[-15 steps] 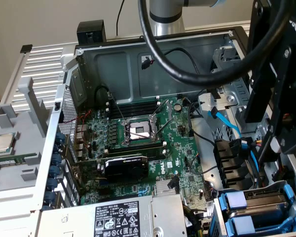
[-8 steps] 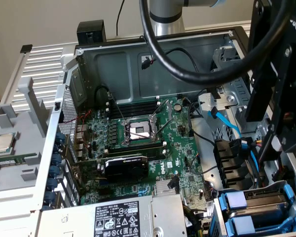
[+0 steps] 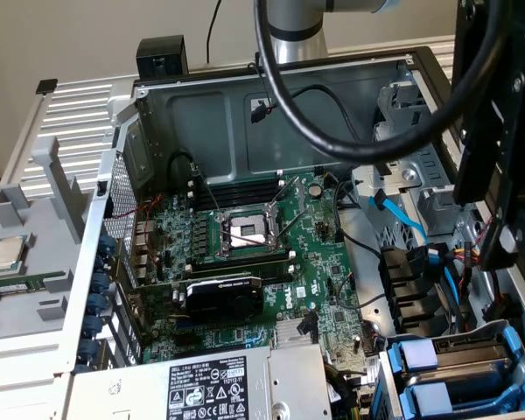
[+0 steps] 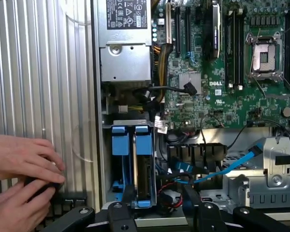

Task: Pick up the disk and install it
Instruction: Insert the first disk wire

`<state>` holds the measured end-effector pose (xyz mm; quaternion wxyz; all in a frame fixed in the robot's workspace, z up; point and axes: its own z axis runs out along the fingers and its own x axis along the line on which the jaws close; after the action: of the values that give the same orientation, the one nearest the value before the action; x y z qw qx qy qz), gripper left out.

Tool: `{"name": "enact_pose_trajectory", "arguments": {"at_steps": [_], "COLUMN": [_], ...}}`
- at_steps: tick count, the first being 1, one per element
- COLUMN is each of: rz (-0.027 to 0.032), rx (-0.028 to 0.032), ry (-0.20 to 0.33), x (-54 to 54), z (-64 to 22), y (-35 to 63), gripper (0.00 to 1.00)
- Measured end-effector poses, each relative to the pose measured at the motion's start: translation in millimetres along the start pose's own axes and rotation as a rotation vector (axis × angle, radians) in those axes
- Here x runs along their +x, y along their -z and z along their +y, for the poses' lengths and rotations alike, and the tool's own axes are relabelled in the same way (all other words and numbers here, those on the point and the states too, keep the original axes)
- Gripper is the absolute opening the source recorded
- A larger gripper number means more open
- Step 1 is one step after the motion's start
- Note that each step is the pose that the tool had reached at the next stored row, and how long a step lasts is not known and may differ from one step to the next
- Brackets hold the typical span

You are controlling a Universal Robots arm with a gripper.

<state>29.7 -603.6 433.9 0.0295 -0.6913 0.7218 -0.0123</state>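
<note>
Just beyond my jaws, which stand open and empty, the drive cage (image 4: 105, 164) holds two blue carriers (image 4: 122, 140) side by side; the disk (image 4: 144, 145) sits in one of them. To one side, a person's hands (image 4: 24, 159) rest on the ribbed table (image 4: 48, 72). Farther off lie the power supply (image 4: 125, 53) and the motherboard (image 4: 232, 96).

A big computer case (image 3: 236, 109) is lying open. A green board (image 3: 328, 271) is sitting inside, a silver box (image 3: 284, 381) just beside it. A blue wire (image 3: 401, 214) is curling nearby. A small square chip (image 3: 7, 254) is resting outside, at the exterior view's left.
</note>
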Motion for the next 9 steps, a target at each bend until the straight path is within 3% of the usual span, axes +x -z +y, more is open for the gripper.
{"name": "enact_pose_trajectory", "arguments": {"at_steps": [6,9], "rz": [-0.0013,-0.0020], "rx": [0.0295,0.0489], "ry": [0.001,0.000], "x": [-13.4,-18.6], "z": [0.5,0.7], "y": [-0.3,-0.4], "gripper": [0.52,0.52]}}
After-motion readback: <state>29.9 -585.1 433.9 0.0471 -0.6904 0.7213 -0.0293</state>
